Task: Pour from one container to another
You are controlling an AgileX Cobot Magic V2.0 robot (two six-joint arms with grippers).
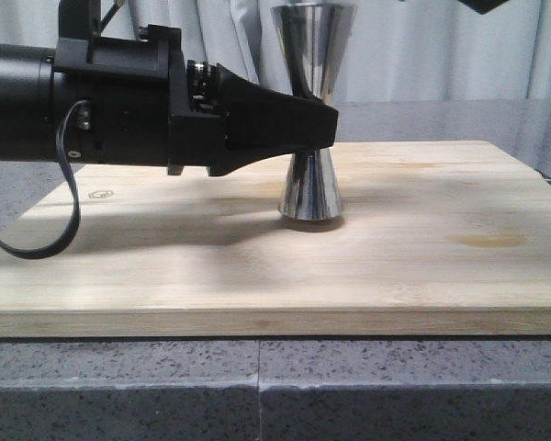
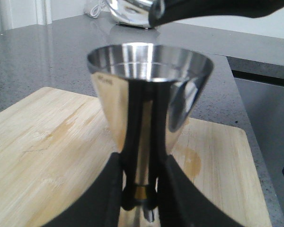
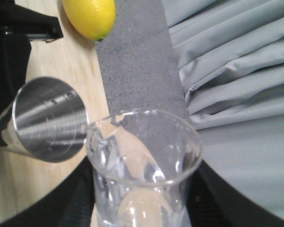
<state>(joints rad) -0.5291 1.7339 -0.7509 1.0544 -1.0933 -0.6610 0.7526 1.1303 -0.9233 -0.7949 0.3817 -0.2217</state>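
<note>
The steel jigger point(image 1: 310, 184) stands upright on the wooden board point(image 1: 165, 266), its open upper cup point(image 2: 149, 71) facing up. My left gripper point(image 1: 326, 124) reaches in from the left and is shut on the narrow waist at the gold band point(image 2: 141, 191). The clear glass beaker point(image 3: 144, 161) sits between the fingers of my right gripper point(image 3: 142, 208), which is shut on it. It is held in the air and tipped, with its pour lip point(image 3: 97, 125) right beside the jigger's rim point(image 3: 47, 123). In the left wrist view the beaker point(image 2: 130, 12) hangs just beyond the cup. Whether liquid is flowing I cannot tell.
A yellow lemon point(image 3: 90, 16) lies at the board's edge, partly on the grey stone counter point(image 3: 137, 71). Grey curtains point(image 3: 236, 71) hang behind. The board has a faint yellowish stain point(image 1: 487, 241) at the right. The counter's front edge point(image 1: 257, 386) is close below.
</note>
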